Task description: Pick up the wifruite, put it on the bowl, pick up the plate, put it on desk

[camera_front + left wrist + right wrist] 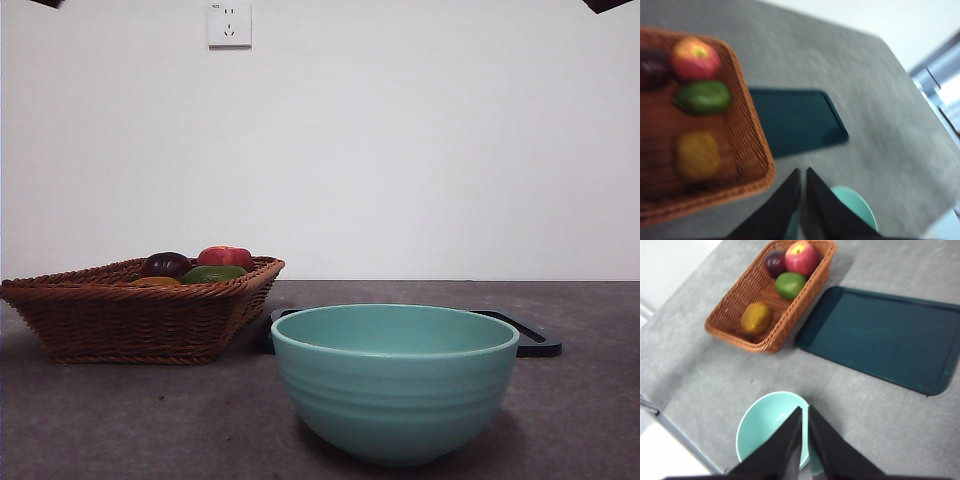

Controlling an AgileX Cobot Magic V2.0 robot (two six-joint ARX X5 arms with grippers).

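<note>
Nearest you, the mint-green bowl stands upright on the worktop, with nothing in it. Your right gripper hangs above the bowl, jaws nearly closed and holding nothing; your left gripper is likewise almost shut and bare. Behind the bowl lies a flat dark tray. Beside the tray sits the wicker basket, and the wifruite rests in it, well apart from both grippers. No legible writing shows.
</note>
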